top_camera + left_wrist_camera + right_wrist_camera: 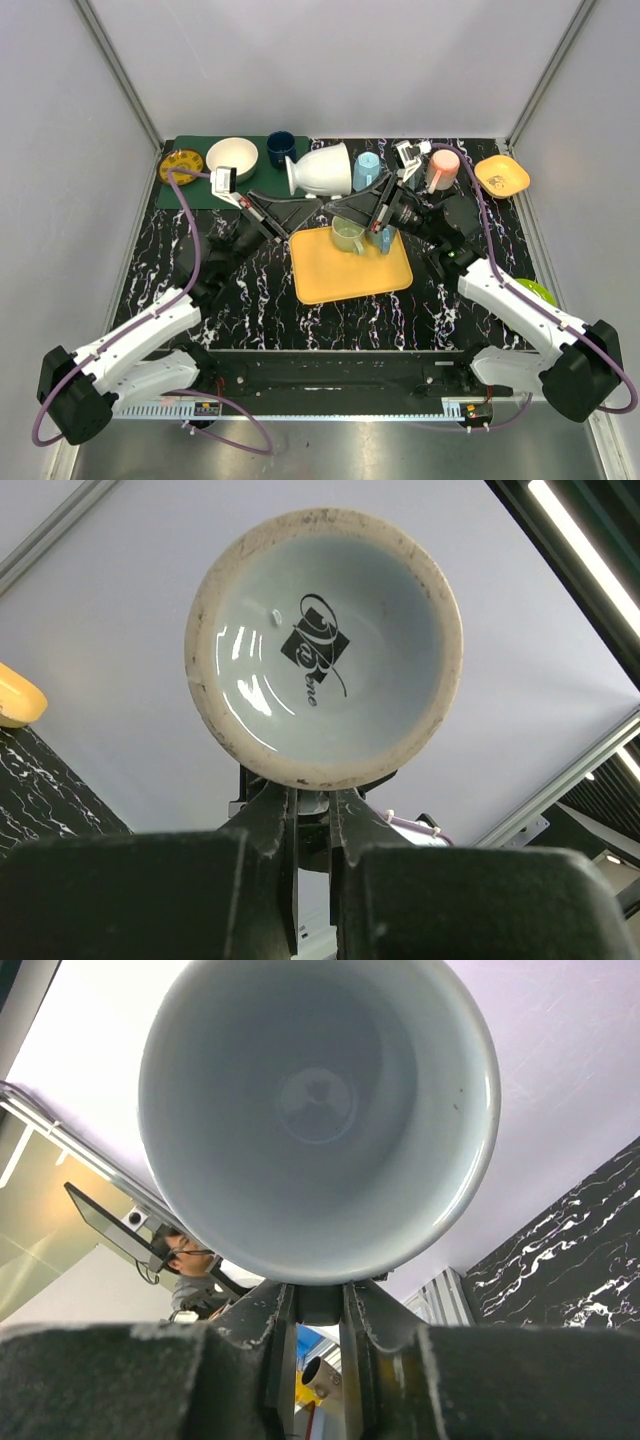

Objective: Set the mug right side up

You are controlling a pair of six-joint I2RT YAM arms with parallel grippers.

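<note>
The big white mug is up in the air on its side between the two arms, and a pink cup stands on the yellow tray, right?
Not quite: the top view shows the pink cup standing off the yellow tray, on the table at the back. The white mug is up on its side between the two arms.

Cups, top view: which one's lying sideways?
The large white mug behind the yellow tray: tipped sideways, mouth facing right. The dark blue cup, light blue cup, pink cup and green cup all stand vertical.
</note>
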